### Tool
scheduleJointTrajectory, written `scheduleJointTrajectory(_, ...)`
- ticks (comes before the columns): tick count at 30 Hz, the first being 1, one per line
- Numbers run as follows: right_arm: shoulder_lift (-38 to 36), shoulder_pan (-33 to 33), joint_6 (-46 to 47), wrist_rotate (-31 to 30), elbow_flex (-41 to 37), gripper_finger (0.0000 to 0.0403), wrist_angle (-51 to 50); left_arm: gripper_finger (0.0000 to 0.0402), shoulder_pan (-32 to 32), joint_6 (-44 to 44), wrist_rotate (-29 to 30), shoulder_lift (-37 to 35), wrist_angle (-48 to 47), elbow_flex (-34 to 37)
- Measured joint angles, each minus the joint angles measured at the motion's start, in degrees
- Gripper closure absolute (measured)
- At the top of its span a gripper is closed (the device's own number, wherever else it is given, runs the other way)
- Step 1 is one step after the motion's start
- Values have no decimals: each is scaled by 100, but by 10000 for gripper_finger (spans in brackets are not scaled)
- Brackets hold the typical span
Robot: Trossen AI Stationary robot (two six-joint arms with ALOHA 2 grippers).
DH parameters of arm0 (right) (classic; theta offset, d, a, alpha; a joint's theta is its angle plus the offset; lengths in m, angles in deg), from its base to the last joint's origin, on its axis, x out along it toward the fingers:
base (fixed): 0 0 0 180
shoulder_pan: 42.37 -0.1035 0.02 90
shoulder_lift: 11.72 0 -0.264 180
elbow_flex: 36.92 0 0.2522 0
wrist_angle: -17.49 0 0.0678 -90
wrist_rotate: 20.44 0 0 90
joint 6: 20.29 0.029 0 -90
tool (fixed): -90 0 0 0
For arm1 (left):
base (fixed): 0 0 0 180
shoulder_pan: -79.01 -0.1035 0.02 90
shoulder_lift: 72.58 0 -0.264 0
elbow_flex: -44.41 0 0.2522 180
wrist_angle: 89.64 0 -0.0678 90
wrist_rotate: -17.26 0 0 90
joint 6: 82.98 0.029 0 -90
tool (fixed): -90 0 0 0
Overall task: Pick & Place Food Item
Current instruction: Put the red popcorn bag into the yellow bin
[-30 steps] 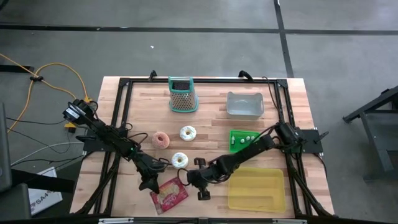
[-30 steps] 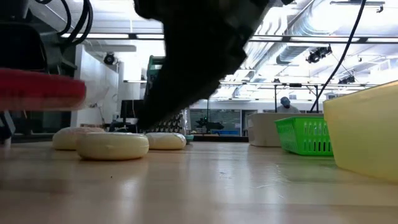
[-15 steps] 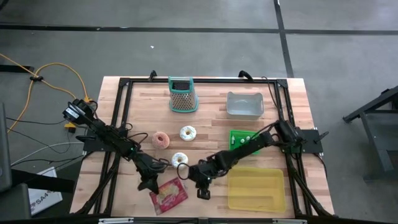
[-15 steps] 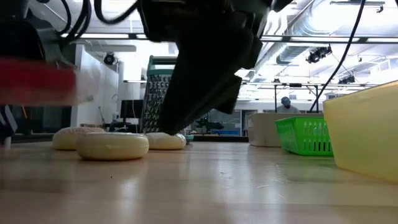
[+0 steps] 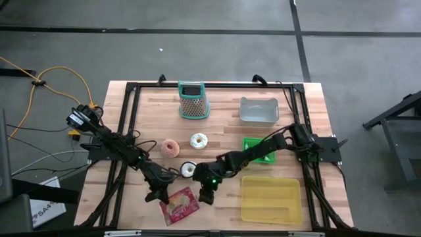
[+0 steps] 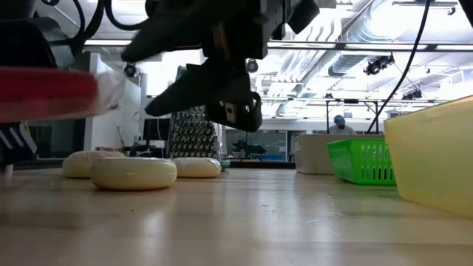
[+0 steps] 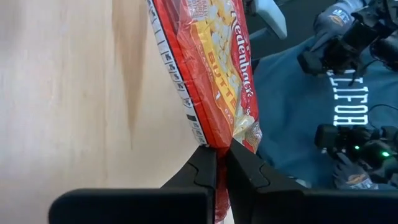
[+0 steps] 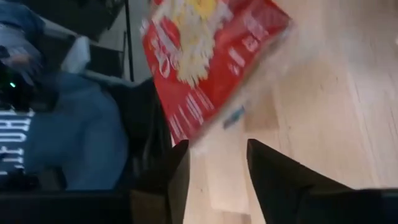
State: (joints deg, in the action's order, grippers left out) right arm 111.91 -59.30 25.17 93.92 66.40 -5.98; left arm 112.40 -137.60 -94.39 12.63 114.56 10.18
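L hand [image 5: 156,195] pinched shut, R hand [image 5: 204,195] spread apart, both near table's front edge.

Two dark, slender arms, each ending in a two-finger claw.

Both arms are matte black, built of thin links with bulkier joint housings. The left claw [image 7: 222,163] has two flat, angular black fingers on a broad black crossbar. The right claw [image 8: 216,163] has matching wedge-shaped black fingers. A small green light glows on the right arm [image 5: 214,180] near its wrist; thin black cables loop beside the left arm [image 5: 125,153].
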Motion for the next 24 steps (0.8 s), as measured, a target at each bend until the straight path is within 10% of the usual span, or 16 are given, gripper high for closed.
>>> scheduleJointTrajectory(24,9,48,449,-3,0,233,1188,395,-1,785,1078,-984,-749,-4)
